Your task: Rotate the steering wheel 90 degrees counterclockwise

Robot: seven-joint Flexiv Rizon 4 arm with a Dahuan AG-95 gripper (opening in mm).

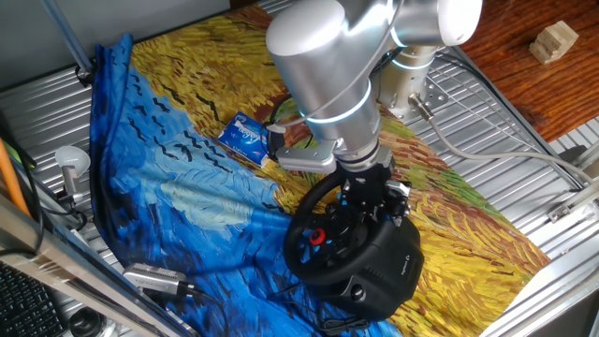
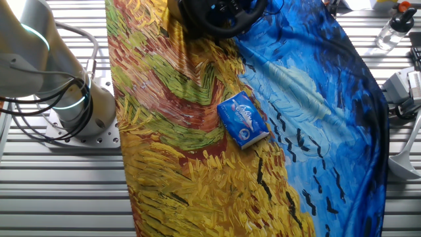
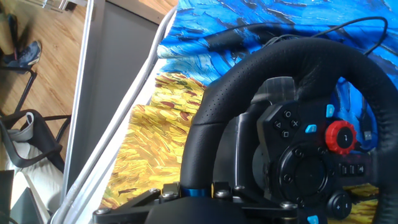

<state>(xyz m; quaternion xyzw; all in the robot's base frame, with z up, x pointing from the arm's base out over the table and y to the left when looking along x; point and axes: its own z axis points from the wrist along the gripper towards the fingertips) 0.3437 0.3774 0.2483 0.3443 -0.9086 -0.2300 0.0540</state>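
The black steering wheel (image 1: 323,245) stands on its bulky black base (image 1: 388,271) at the near right of the painted cloth. Its hub shows a red round button (image 3: 340,135) and blue-lit buttons. In the hand view the thick rim (image 3: 249,81) curves down between my two fingers. My gripper (image 3: 191,186) is shut on the rim's upper part. In one fixed view the gripper (image 1: 367,192) sits on the wheel's upper rim. In the other fixed view only the wheel's edge (image 2: 223,16) shows at the top.
A small blue-and-white box (image 1: 245,138) lies on the cloth (image 2: 197,164) behind the wheel; it also shows in the other fixed view (image 2: 243,118). Cables trail from the wheel base. The robot base (image 2: 75,112) stands left of the cloth. A bottle (image 2: 395,26) stands at the far right.
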